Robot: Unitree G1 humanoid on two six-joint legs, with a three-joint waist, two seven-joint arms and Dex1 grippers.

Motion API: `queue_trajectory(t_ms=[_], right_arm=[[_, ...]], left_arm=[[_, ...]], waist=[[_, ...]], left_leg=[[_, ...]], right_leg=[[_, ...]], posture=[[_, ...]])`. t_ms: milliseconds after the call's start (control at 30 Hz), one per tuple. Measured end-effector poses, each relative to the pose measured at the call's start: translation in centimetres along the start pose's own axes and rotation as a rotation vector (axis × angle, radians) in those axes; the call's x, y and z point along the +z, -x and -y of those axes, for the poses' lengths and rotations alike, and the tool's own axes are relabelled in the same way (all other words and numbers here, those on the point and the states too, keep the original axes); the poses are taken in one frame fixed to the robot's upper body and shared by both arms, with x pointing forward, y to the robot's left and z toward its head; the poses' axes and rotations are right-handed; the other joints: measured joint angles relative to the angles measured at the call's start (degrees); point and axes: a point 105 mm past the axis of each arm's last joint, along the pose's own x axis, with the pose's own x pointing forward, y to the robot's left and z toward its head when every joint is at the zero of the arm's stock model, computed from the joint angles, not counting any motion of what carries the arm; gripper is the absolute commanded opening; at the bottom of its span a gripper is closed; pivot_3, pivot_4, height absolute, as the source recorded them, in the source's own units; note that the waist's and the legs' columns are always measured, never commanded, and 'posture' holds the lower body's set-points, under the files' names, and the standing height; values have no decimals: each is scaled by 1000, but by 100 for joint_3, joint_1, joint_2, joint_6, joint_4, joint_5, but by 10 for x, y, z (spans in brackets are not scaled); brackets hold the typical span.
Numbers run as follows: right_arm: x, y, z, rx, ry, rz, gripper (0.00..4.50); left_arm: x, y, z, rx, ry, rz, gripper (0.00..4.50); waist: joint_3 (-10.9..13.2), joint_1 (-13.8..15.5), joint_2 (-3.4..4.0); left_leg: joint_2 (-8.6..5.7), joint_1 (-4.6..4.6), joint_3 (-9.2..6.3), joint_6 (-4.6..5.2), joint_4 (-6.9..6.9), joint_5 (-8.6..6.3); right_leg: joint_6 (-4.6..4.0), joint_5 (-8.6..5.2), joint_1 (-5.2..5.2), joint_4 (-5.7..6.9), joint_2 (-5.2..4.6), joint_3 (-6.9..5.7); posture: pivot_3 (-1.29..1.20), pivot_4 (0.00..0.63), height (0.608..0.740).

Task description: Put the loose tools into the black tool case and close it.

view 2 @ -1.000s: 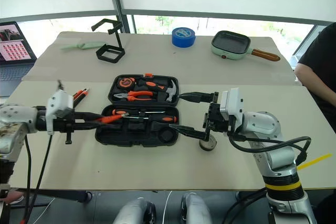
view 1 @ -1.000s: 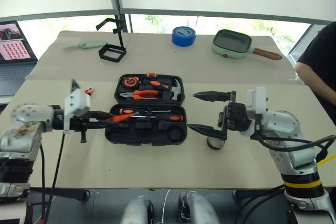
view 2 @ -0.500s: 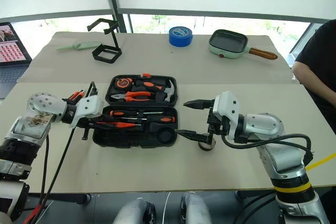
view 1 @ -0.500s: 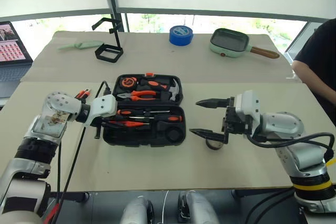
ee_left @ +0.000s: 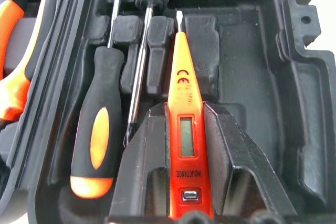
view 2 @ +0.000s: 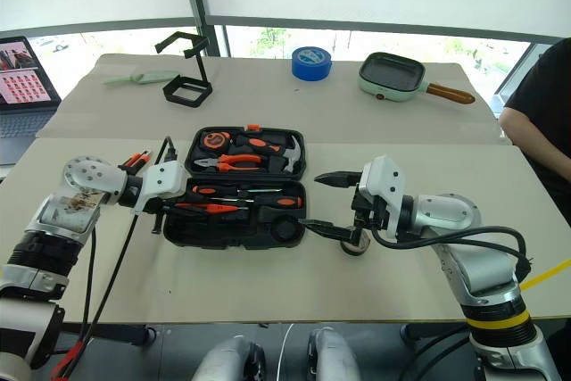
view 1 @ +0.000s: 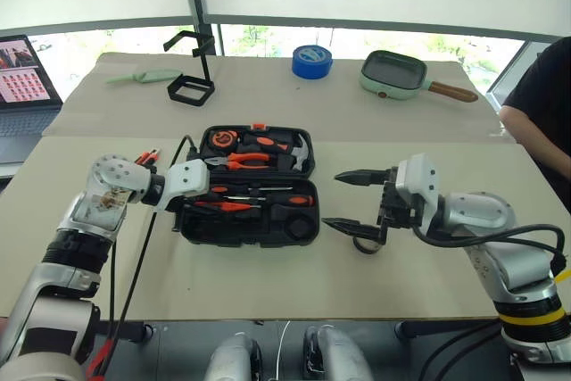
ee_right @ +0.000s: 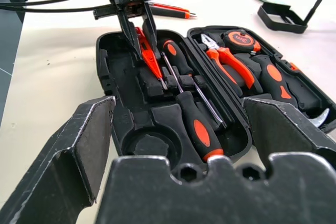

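Now, my left gripper [ee_left: 181, 145] pinches an orange tester screwdriver [ee_left: 184, 129] flat between both fingers, tip aimed along the front half of the black tool case [view 1: 248, 198]; I hold it lengthwise so it can drop into a moulded slot beside the black-orange screwdrivers [ee_right: 197, 121] already seated there. The case lies open mid-tabletop, lid half toward the far edge carrying pliers [view 1: 241, 161] and a tape measure [view 1: 220, 140]; its round recess [ee_right: 148, 145] at the front right corner is empty — my guess, that is meant for the small dark tape roll [view 1: 364, 244]. That roll sits on the tabletop just right of the case; my right gripper [view 1: 346, 201] hangs over it, fingers spread as wide as they go, gripping nothing. More orange tools [view 1: 148, 157] lie near the left edge behind my left wrist; I cannot tell which. Room — bare tabletop along the near edge and right of the case; the two arms are well apart; a person's sleeve [view 1: 544, 95] sits at the far right edge, clear of my right arm.
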Motion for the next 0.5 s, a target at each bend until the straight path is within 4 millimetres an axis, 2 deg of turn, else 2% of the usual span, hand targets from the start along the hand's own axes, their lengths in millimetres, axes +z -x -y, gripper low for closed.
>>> queue_trajectory(t_ms=[500], right_arm=[[-3,-1,-2,8,-28,-14,4500]], left_arm=[[-6,-3,-6,-18,-4,-94,553]], waist=[[-1,-26,0]], left_leg=[[2,11,0,18,10,-10]], right_leg=[[4,2,5,13,2,5]], posture=[[0,150,740]])
